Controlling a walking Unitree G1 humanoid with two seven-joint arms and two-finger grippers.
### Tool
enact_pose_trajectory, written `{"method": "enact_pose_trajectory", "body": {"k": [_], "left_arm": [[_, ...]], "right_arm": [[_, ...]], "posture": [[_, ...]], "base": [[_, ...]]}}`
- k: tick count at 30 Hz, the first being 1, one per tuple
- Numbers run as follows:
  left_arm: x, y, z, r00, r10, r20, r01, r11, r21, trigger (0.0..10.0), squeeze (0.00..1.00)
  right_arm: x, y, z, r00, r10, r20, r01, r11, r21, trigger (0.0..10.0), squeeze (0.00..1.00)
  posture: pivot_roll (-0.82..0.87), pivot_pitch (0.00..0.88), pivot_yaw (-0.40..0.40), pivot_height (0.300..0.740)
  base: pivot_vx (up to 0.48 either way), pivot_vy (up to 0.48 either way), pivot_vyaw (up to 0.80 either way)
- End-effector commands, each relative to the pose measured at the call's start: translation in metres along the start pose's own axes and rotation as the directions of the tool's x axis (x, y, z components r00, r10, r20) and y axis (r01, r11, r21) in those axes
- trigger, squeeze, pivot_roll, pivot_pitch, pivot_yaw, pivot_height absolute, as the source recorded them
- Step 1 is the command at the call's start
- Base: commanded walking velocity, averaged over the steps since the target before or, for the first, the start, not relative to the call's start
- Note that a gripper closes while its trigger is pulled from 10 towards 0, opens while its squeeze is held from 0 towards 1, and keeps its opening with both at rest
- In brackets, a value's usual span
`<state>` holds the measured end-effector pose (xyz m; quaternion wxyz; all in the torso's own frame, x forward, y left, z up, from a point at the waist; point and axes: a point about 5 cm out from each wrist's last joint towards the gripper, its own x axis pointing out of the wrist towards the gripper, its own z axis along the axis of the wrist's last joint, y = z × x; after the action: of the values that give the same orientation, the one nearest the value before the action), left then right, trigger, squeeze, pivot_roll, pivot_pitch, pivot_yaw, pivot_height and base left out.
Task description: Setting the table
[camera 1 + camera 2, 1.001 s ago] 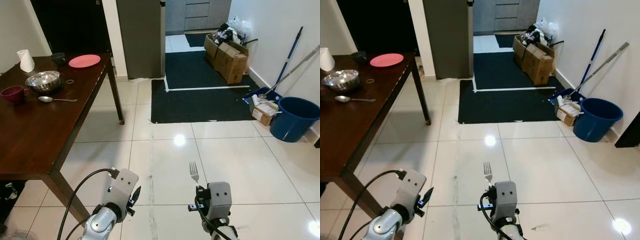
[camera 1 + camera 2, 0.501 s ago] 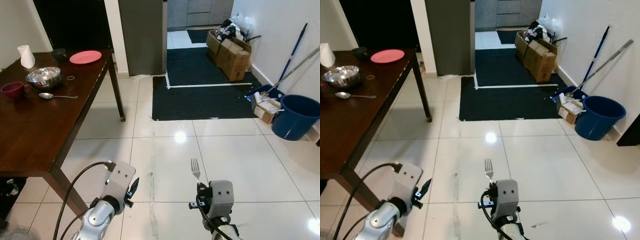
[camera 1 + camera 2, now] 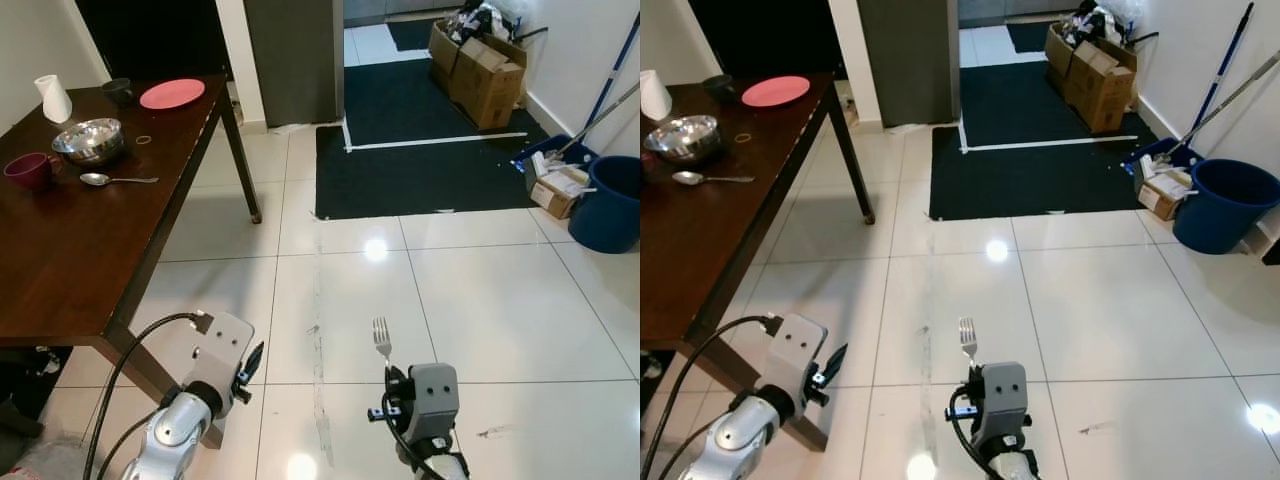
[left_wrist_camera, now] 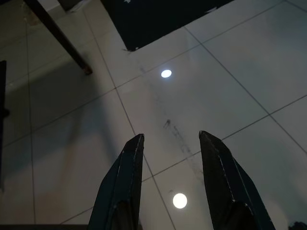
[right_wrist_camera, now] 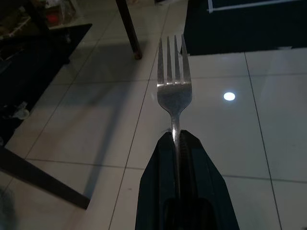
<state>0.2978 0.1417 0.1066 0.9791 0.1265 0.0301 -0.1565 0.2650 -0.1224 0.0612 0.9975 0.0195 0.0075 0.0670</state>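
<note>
1. The right gripper (image 3: pixel 391 385) is gripping a fork (image 3: pixel 381 339) by its handle, jaws closed on it, tines pointing forward; it is hanging over the tiled floor (image 3: pixel 480 300), well apart from the counter (image 3: pixel 70 250).
2. The left gripper (image 3: pixel 250 362) is idling low near the counter's front leg (image 3: pixel 150 385), jaws open and holding nothing.
3. Judgement: the carrying step is proceeding. Doing it well is calling for a turn to the robot's left and keeping the fork level.
4. A steel bowl (image 3: pixel 89 141), spoon (image 3: pixel 118 180), maroon cup (image 3: pixel 29 170) and pink plate (image 3: pixel 172 94) are occupying the far counter.
5. Cardboard boxes (image 3: pixel 485 68) and a blue bucket (image 3: pixel 612 202) are standing well to the right.
</note>
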Motion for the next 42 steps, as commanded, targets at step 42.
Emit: {"method": "enact_pose_trajectory", "body": {"k": [42], "left_arm": [[0.019,-0.034,0.005,0.998,-0.065,-0.005,0.064,0.994,-0.093,10.0,0.00]], "right_arm": [[0.001,-0.047,0.045,0.994,-0.075,0.084,0.077,0.997,-0.021,10.0,0.00]], "posture": [[-0.08,0.133,0.102,0.740]], "base": [[0.143,0.000,0.00]]}}
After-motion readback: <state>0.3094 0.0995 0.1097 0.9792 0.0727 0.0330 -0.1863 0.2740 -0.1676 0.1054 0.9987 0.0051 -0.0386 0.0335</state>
